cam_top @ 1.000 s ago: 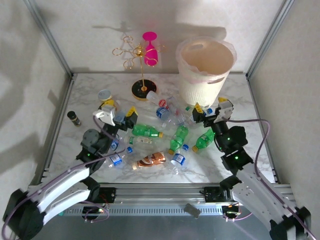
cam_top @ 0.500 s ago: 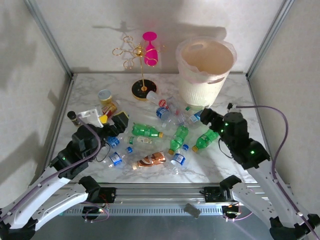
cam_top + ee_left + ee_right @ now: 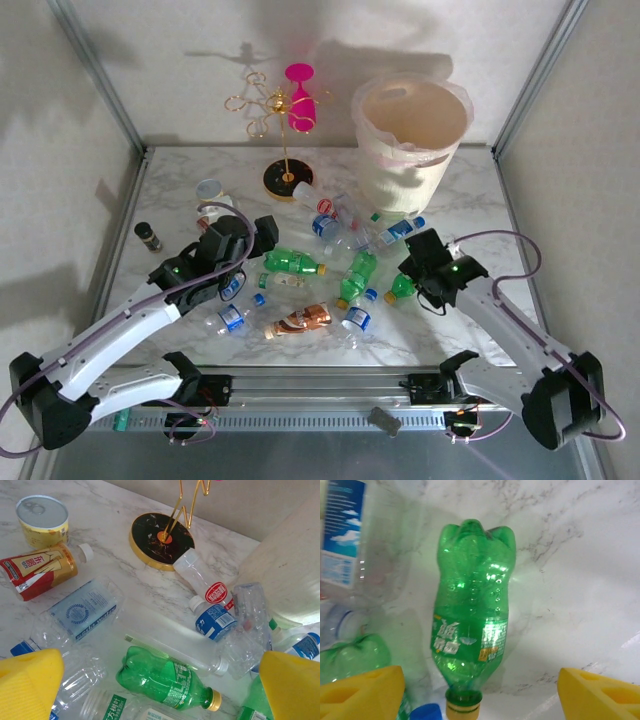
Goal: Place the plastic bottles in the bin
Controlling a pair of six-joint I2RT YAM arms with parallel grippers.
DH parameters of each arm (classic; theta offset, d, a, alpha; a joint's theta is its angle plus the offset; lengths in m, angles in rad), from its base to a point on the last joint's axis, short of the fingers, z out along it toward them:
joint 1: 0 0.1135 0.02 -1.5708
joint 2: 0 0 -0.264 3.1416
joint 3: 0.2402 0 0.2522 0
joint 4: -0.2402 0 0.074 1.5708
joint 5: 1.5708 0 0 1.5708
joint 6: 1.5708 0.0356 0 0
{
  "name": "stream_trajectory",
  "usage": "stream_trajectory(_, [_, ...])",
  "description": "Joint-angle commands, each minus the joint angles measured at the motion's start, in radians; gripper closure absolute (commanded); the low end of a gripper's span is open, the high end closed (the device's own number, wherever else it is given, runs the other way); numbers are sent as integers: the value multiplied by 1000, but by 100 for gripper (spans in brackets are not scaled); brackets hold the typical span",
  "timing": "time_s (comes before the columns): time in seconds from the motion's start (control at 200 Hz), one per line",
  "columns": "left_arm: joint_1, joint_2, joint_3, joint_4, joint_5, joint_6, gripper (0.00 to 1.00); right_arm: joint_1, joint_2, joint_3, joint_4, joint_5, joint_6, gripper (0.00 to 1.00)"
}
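the plastic bottles (image 3: 292, 262) lie in a heap on the desk (image 3: 180, 175), just in front of the bin (image 3: 400, 185). one green bottle (image 3: 472, 610) lies between the yellow pads of the right tool (image 3: 477, 687), which is open and not touching it. the left tool (image 3: 160, 682) is wide open above other bottles.

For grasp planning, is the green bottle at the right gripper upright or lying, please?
Lying down: the bottle rests sideways on the table.
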Motion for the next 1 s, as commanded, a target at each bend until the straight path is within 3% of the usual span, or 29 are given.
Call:
stream_trajectory(0.0, [5,0,-17,18,-22,22,0,-10,59,-26,59,31,30,17])
stream_trajectory(0.295, [7,-15,-50,35,-17,43,0,-68,241,-47,236,2,-8,19])
stream_trajectory(0.536, [7,-33,-64,51,-39,70,0,-70,329,-57,308,-1,-8,29])
stream_trajectory(0.791, [7,-51,-67,56,-51,76,1,-71,271,-73,282,31,-7,49])
stream_trajectory(0.996, [-3,-75,-8,6,-4,50,1,-70,95,-59,196,37,-39,52])
